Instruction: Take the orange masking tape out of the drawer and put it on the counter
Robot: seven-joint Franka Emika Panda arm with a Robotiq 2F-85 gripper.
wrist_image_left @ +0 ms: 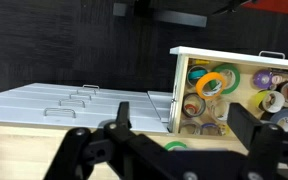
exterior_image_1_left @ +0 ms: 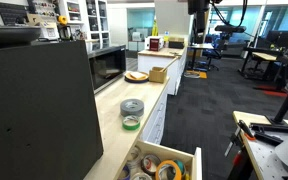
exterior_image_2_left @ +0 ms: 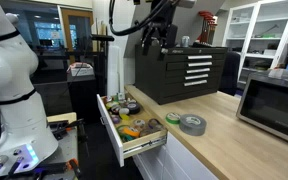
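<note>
We see the claw [exterior_image_2_left: 151,42] hanging high in the air, well apart from the drawer [exterior_image_2_left: 147,146] and the counter [exterior_image_2_left: 234,148], and holding nothing. In the wrist view its 2 fingers [wrist_image_left: 92,150] stand far apart at the bottom edge, so the claw [wrist_image_left: 174,160] is wide.

The drawer [wrist_image_left: 175,88] is pulled out from under the counter [wrist_image_left: 24,160] and is full of tape rolls. The orange masking tape [wrist_image_left: 212,83] lies flat inside it, near the corner by the drawer's pale wood wall, with other rolls close around it. In an exterior view the orange masking tape [exterior_image_1_left: 169,170] shows as a ring just behind the drawer's white front panel [exterior_image_1_left: 195,163].

On the counter [exterior_image_1_left: 109,125], 2 other rolls lie just beside each other near the drawer: a grey duct tape roll [exterior_image_1_left: 132,107] and a small green tape roll [exterior_image_1_left: 131,122]. Both exterior views show them. Further along stands a microwave [exterior_image_1_left: 107,68].
</note>
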